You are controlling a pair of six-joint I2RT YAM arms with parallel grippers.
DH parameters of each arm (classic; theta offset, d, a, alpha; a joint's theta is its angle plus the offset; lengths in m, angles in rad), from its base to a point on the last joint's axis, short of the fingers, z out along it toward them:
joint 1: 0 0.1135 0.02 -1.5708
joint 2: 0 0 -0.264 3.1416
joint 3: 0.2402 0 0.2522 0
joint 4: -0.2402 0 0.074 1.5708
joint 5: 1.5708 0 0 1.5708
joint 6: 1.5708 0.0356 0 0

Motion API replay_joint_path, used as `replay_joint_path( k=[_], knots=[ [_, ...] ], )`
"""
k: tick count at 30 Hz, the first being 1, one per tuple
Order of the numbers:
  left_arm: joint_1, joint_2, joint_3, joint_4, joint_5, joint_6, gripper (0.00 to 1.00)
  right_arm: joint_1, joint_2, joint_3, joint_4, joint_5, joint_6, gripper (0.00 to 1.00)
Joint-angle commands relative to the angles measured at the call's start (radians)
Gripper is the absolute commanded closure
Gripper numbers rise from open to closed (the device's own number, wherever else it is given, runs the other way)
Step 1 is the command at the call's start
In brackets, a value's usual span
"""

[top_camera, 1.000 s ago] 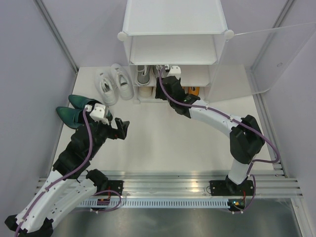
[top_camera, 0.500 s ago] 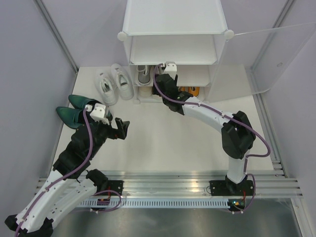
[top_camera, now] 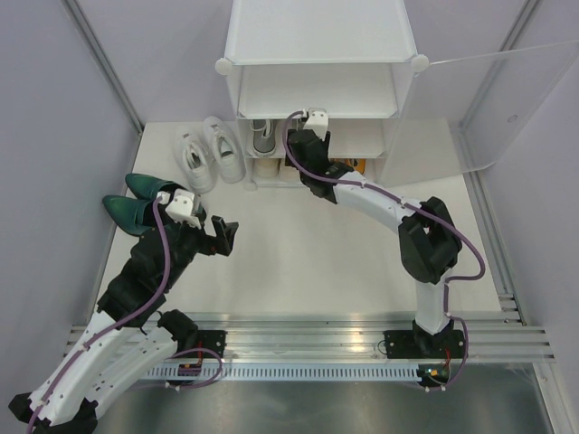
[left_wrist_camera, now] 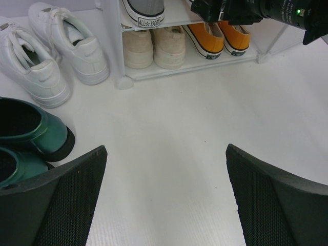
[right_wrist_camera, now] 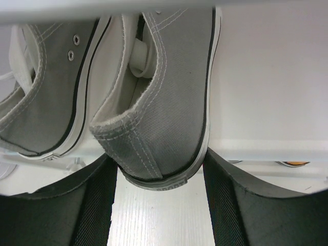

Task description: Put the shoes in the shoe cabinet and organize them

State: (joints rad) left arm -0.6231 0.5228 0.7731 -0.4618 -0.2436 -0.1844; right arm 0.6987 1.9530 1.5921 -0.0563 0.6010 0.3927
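**Top external view.** My right pincer (top_camera: 306,125) reaches into the shoe cabinet (top_camera: 321,54), and its jaws are hidden under the wrist. A second grey lace-up (top_camera: 262,136) stands just to this pincer's left. The orange pair (top_camera: 353,165) peeks out on the lower shelf to its right. My left pincer (top_camera: 222,233) hovers over the bare table (top_camera: 298,253), jaws spread. The white sneakers (top_camera: 208,154) lie ahead of it, beside the cabinet. The green pointed shoes (top_camera: 136,203) lie just to its left.

**Left wrist view.** The left pincer (left_wrist_camera: 164,195) is spread wide with nothing between its fingers (left_wrist_camera: 66,200). Ahead and left are the white sneakers (left_wrist_camera: 51,56); the green pointed shoes (left_wrist_camera: 31,138) are close beside the left finger. Straight ahead, the cream pair (left_wrist_camera: 154,48) and orange pair (left_wrist_camera: 218,38) share the bottom shelf. The second grey lace-up (left_wrist_camera: 145,10) sits on the shelf above, and the right arm (left_wrist_camera: 256,10) is ahead and right.

**Right wrist view.** The right pincer (right_wrist_camera: 160,164) pinches the grey lace-up (right_wrist_camera: 164,118) at its heel, with a finger (right_wrist_camera: 256,205) against each side. The shoe points away, into the shelf. The second grey lace-up (right_wrist_camera: 46,102) lies just left of it.
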Motion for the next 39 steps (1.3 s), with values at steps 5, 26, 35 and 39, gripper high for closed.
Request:
replay_joint_path(
  k=[5, 26, 35, 39],
  knots=[
    [0.003, 0.006, 0.017, 0.032, 0.02, 0.036, 0.0, -0.024, 0.067, 0.111, 0.102, 0.043, -0.092, 0.88],
    [0.003, 0.011, 0.017, 0.031, 0.03, 0.034, 0.0, -0.025, 0.13, 0.08, 0.242, -0.159, -0.192, 0.92],
    [0.003, 0.005, 0.018, 0.031, 0.036, 0.034, 0.0, -0.022, 0.133, 0.069, 0.256, -0.21, -0.196, 0.92],
    [0.003, 0.003, 0.02, 0.031, 0.038, 0.034, 0.0, -0.018, 0.139, 0.072, 0.256, -0.216, -0.201, 0.92]
  ],
)
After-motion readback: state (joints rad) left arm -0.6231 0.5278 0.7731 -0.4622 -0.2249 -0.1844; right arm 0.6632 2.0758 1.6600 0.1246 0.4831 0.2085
